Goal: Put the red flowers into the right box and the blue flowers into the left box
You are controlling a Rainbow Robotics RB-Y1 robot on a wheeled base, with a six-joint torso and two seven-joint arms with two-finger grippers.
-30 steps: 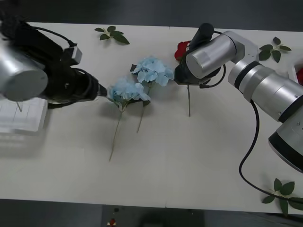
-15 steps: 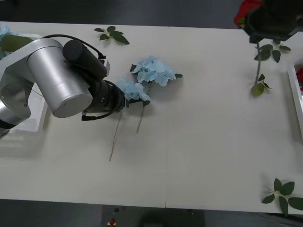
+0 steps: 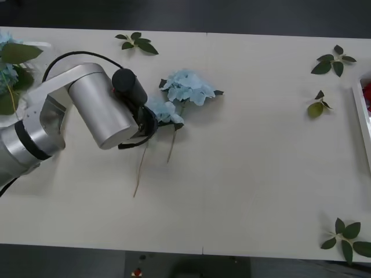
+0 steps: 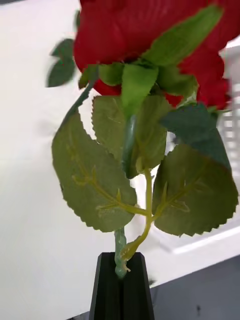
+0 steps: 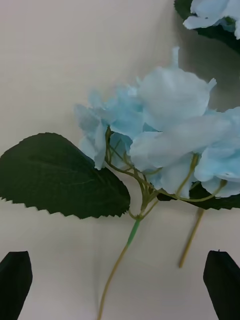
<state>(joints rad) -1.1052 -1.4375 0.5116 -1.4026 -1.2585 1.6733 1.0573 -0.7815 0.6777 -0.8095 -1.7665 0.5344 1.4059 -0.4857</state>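
Left box (image 3: 35, 44) at the table's far left edge, beyond my left arm, blue blooms already in it. My left gripper (image 5: 120, 285) hangs spread wide over the nearer blue hydrangea (image 5: 165, 145), one black finger (image 5: 15, 277) to each side of its stem, nothing grasped. Second hydrangea (image 3: 188, 86) lies just past the first, heads touching. My right gripper (image 4: 121, 285) is clenched on a red rose (image 4: 150, 45) stem, bloom and leaves straight ahead of the fingers. Right box (image 3: 362, 116) rim at the table's right edge.
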